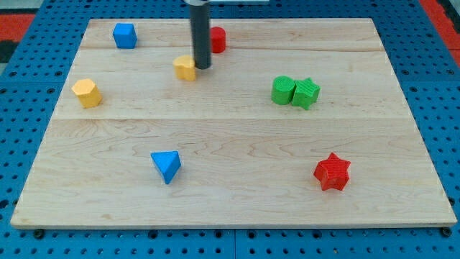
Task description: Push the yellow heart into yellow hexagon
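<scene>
The yellow heart (185, 68) lies on the wooden board (230, 194) at the upper middle-left. The yellow hexagon (86, 93) lies further toward the view's left, a little lower, well apart from the heart. My tip (203, 67) stands right at the heart's right side, touching or nearly touching it. The rod rises straight up to the view's top and hides part of a red block (218, 39) behind it.
A blue block (124, 35) sits at the top left. A blue triangle (167, 165) lies at the lower middle-left. Two green blocks (295, 91) sit touching at the right. A red star (332, 172) lies at the lower right.
</scene>
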Tool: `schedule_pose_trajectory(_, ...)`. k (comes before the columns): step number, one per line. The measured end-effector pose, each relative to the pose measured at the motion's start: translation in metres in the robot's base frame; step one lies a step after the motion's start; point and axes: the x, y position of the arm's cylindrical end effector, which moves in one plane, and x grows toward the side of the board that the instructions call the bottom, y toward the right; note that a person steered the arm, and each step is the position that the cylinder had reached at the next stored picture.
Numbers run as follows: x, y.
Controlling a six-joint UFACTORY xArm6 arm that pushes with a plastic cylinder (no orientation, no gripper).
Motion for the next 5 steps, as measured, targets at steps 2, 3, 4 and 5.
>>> schedule_pose_trajectory(2,0.014,-0.048)
schedule_pose_trajectory(3,0.038,-0.063)
schedule_pose_trajectory(4,0.058,-0.093)
schedule_pose_trajectory(5,0.06,-0.124)
